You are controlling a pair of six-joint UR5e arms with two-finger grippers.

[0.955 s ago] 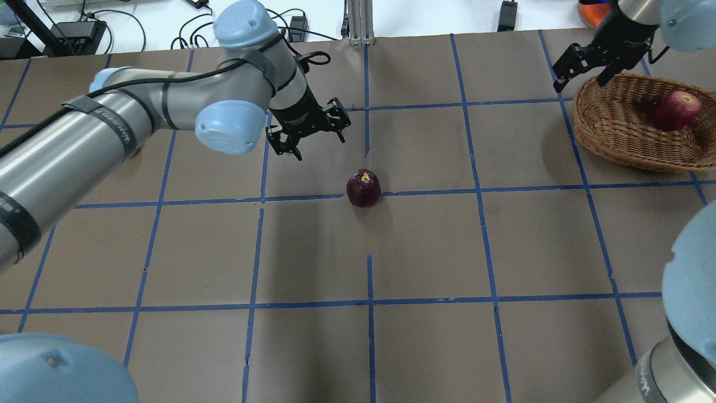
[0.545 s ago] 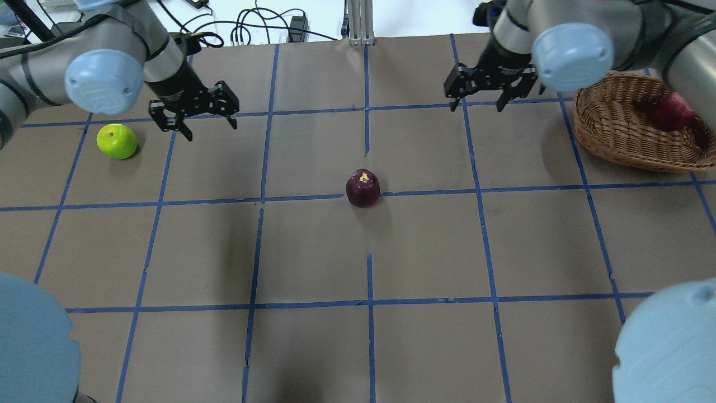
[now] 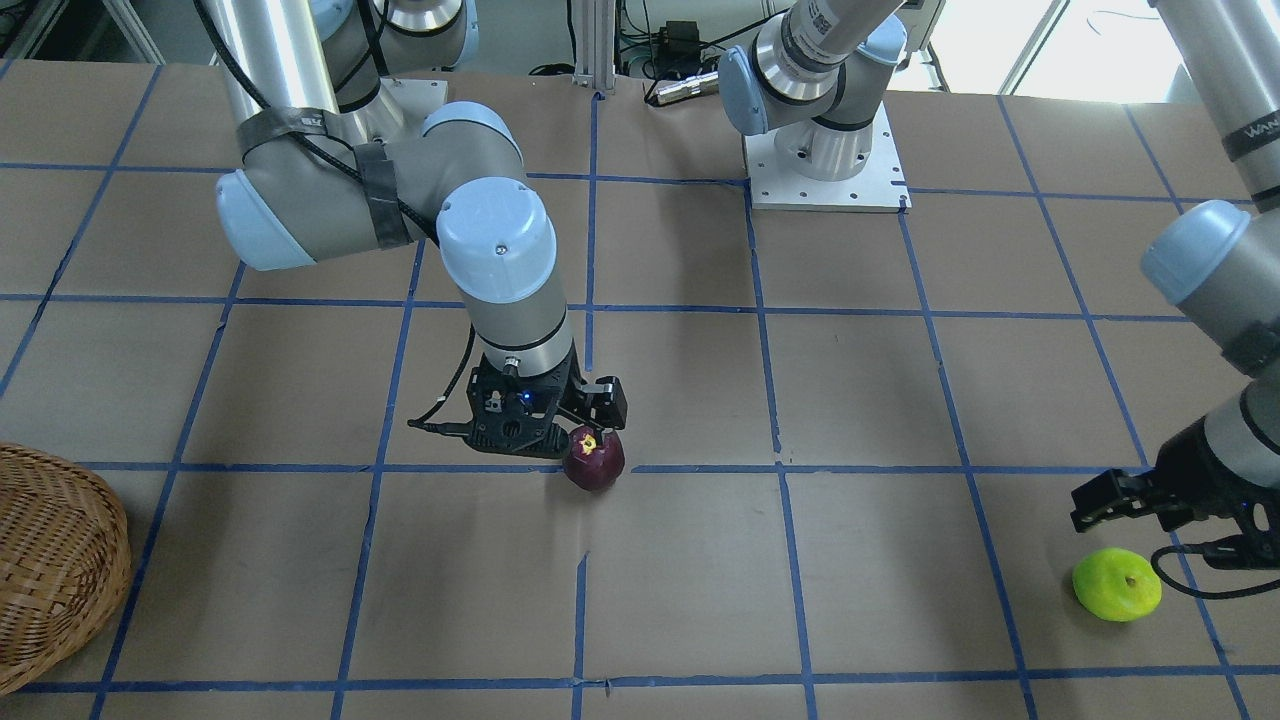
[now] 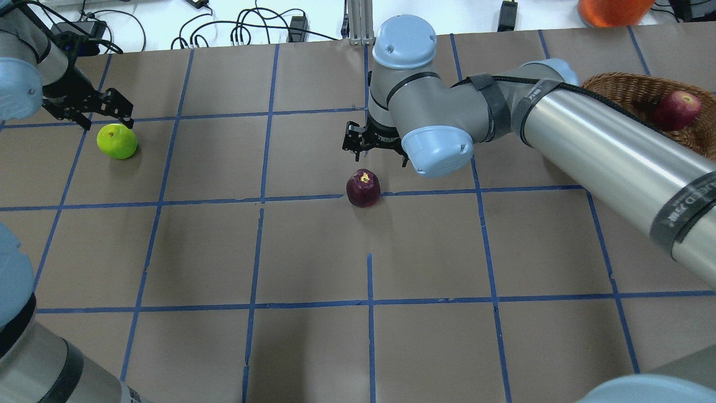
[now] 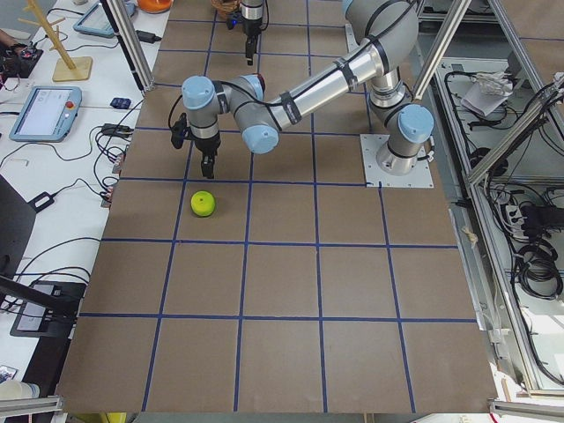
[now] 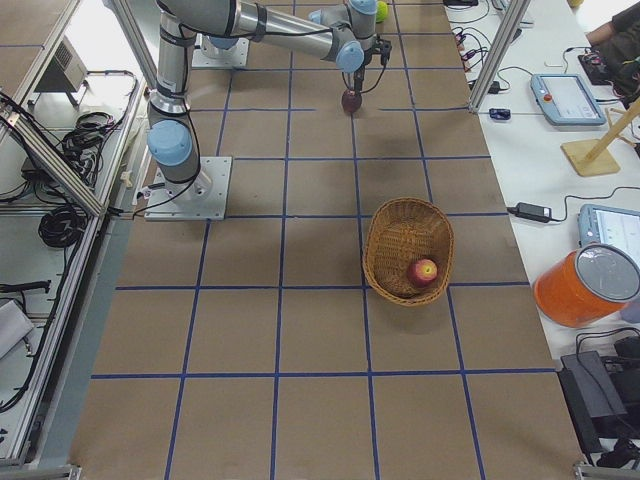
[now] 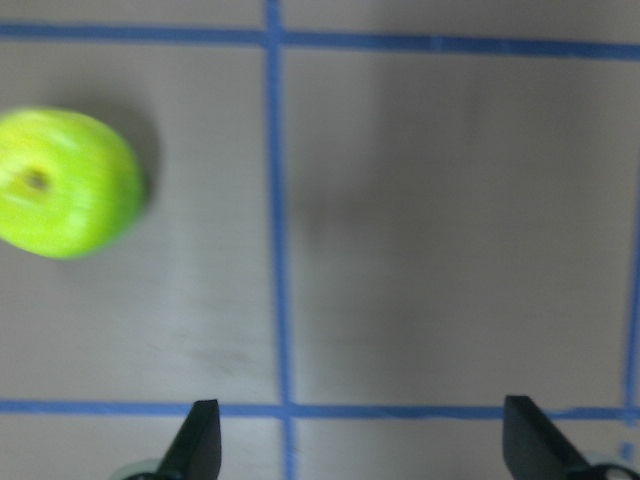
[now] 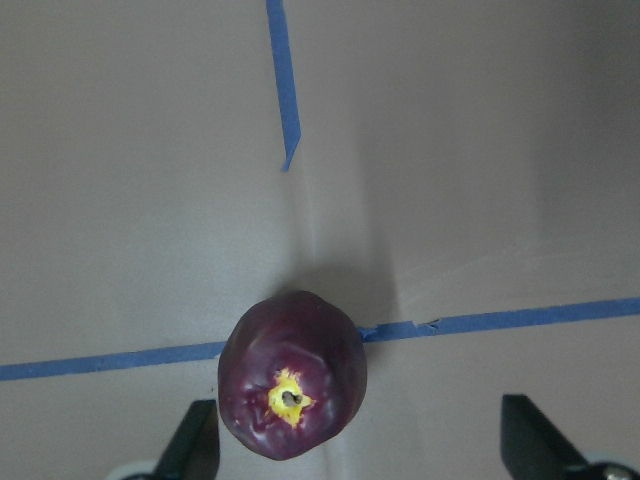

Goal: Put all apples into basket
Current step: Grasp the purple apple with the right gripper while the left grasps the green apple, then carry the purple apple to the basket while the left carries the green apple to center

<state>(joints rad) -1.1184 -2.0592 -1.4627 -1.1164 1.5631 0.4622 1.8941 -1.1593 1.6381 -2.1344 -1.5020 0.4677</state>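
Basket (image 4: 621, 84) (right arm (image 4: 593, 140) partly covering), orange tub (image 4: 612, 10) near

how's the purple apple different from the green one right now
Colour: the purple apple is dark maroon, the green apple bright lime.
Place: the purple one sits mid-table on a blue tape line; the green one lies inside a square near the robot's left end.
Gripper: the open right gripper hangs over the purple one; the open left gripper is off to the green one's side.
Shared: both ungripped, outside the basket.
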